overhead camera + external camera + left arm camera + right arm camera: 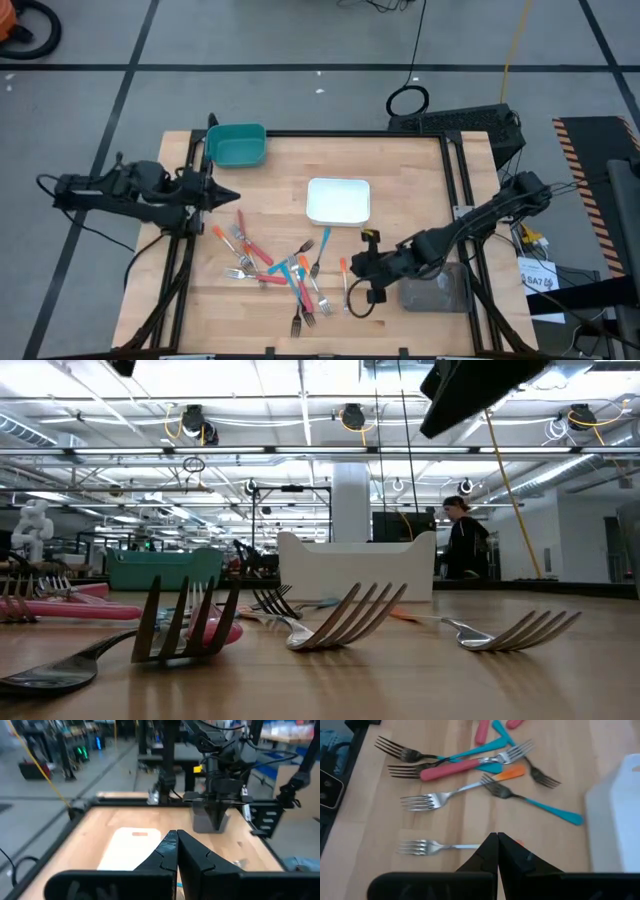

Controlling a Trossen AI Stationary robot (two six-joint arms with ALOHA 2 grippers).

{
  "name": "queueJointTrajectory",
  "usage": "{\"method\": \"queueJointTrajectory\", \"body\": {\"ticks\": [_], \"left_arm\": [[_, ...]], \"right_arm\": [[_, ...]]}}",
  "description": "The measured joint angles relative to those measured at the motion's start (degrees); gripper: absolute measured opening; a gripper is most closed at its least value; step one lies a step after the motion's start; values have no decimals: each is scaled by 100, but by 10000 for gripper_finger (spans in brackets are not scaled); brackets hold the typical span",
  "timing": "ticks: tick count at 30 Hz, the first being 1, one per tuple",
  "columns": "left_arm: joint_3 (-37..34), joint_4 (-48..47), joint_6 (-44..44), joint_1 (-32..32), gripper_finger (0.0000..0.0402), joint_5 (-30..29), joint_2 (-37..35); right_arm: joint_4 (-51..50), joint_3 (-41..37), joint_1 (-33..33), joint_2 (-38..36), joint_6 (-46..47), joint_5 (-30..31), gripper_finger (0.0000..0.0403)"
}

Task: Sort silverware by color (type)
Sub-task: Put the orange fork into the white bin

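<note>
The silverware (285, 270) is a loose heap of forks with red, orange and blue handles, lying flat on the wooden table's near middle. They also show in the right wrist view (470, 765) and the low view (340, 620). One orange-handled fork (427, 847) lies apart at the heap's right, just below my right gripper (496, 839). That gripper (350, 270) is shut, slants down and hangs above the table with nothing in it. My left gripper (235, 197) is shut and raised at the table's left edge, pointing about level (176, 837).
A teal bin (237, 145) stands at the far left corner. A white tray (338, 200) is at the middle and a grey tray (435, 290) at the near right under my right arm. A person (465, 540) stands in the room beyond the table.
</note>
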Motion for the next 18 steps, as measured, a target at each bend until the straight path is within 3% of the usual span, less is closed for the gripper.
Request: {"method": "queueJointTrajectory", "body": {"ticks": [4,8,18], "left_arm": [[677,-448,-132,-428,8,28,893],[884,-558,-23,-1039,8,-16,1669],[884,-256,6,-2738,8,-1714,3409]], "right_arm": [[268,0,126,285,118,5,0],[416,0,185,513,-144,-3,0],[459,0,192,795,40,-5,0]]}}
